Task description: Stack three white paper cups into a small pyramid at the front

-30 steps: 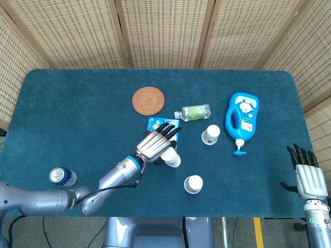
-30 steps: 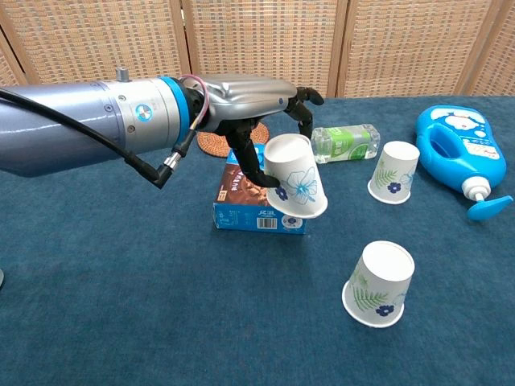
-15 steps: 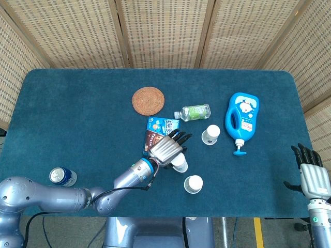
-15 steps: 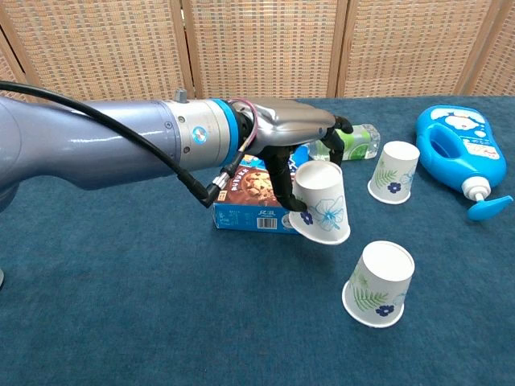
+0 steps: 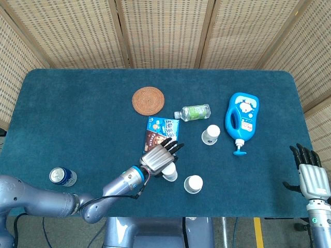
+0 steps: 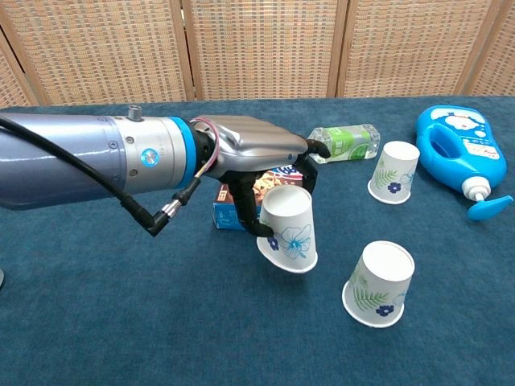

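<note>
My left hand (image 6: 253, 157) (image 5: 158, 156) grips an upside-down white paper cup (image 6: 288, 229) (image 5: 169, 173) with a blue flower print, holding it low over the cloth near the front. A second upside-down cup (image 6: 379, 283) (image 5: 193, 184) stands just to its right at the front. The third cup (image 6: 393, 172) (image 5: 210, 134) stands further back, near the bottle. My right hand (image 5: 309, 173) hangs off the table's right edge with fingers spread and nothing in it.
A blue snack box (image 6: 228, 211) (image 5: 160, 130) lies right behind the held cup. A green-label water bottle (image 6: 346, 141), a blue detergent jug (image 6: 460, 156), a woven coaster (image 5: 148, 99) and a drink can (image 5: 62, 176) are on the teal table (image 5: 77, 119).
My left hand has carried the cup forward and lower, away from the snack box, then back to the left, so it hangs beside the front cup. The right hand barely moved.
</note>
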Controlling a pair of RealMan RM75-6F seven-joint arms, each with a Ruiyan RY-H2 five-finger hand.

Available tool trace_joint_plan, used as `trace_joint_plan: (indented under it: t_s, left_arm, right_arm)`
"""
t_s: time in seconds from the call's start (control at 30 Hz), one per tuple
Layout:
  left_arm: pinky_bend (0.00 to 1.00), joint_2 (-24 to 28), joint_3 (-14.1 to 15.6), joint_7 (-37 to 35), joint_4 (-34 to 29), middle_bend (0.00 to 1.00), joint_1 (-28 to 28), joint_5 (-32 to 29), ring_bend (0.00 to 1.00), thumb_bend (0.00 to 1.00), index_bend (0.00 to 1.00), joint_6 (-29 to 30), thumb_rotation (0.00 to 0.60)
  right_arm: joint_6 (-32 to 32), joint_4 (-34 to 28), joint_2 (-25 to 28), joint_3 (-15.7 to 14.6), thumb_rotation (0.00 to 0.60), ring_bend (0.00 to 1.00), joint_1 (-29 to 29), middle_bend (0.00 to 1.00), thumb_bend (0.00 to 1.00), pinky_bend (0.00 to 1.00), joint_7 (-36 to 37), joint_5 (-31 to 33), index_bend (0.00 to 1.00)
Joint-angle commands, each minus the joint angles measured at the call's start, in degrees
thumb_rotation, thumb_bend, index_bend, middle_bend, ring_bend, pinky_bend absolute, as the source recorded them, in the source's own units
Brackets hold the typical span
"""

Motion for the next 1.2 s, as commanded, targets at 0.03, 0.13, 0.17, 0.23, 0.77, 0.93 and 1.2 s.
trace_joint_plan:
  t_s: [0.03, 0.13, 0.17, 0.23, 0.77, 0.93, 1.2]
  left_arm:
    - [0.04, 0.42, 1.10, -0.74, -0.52, 0.00, 0.85, 0.83, 0.00, 0.30, 0.47, 0.34, 0.600]
    - [0.04, 0.29, 2.01, -1.66, -0.41, 0.00, 1.60, 2.11, 0.00, 0.30, 0.47, 0.55, 0.600]
    - [0.04, 0.23, 2.12, -1.81, -0.34, 0.00, 1.70, 2.32, 0.00, 0.30, 0.46, 0.56, 0.600]
    - [0.04, 0.10, 2.38, -2.00, -0.20, 0.00, 1.86, 2.69, 0.00, 0.30, 0.46, 0.55, 0.600]
    - [0.03, -2.77, 3.64, -2.09, 0.37, 0.00, 2.44, 3.91, 0.00, 0.29, 0.41, 0.56, 0.600]
    - [0.03, -3.78, 3.44, -2.13, 0.78, 0.00, 2.67, 4.26, 0.00, 0.29, 0.41, 1.10, 0.600]
    - [0.02, -5.07, 3.72, -1.02, 0.98, 0.00, 2.67, 3.86, 0.00, 0.25, 0.32, 1.38, 0.600]
  right_arm:
    - [0.08, -0.16, -0.12, -0.06, 0.600, 0.00, 0.01, 0.00, 0.13, 0.07, -0.45, 0.01, 0.06]
    - [0.13, -0.31, -0.20, -0.04, 0.600, 0.00, 0.02, 0.00, 0.13, 0.07, -0.86, 0.15, 0.06]
    - [0.15, -0.34, -0.21, -0.02, 0.600, 0.00, 0.02, 0.00, 0.13, 0.07, -0.89, 0.19, 0.06]
    - [0.19, -0.39, -0.22, 0.01, 0.600, 0.00, 0.00, 0.00, 0.13, 0.07, -0.91, 0.24, 0.06]
    - [0.42, -0.52, -0.09, -0.06, 0.600, 0.00, -0.10, 0.00, 0.13, 0.07, -0.51, -0.05, 0.06]
    - [0.46, -0.55, -0.03, -0.10, 0.600, 0.00, -0.13, 0.00, 0.13, 0.07, -0.28, -0.20, 0.06]
    - [0.49, -0.66, 0.10, -0.14, 0.600, 0.00, -0.15, 0.00, 0.13, 0.07, 0.02, -0.39, 0.06]
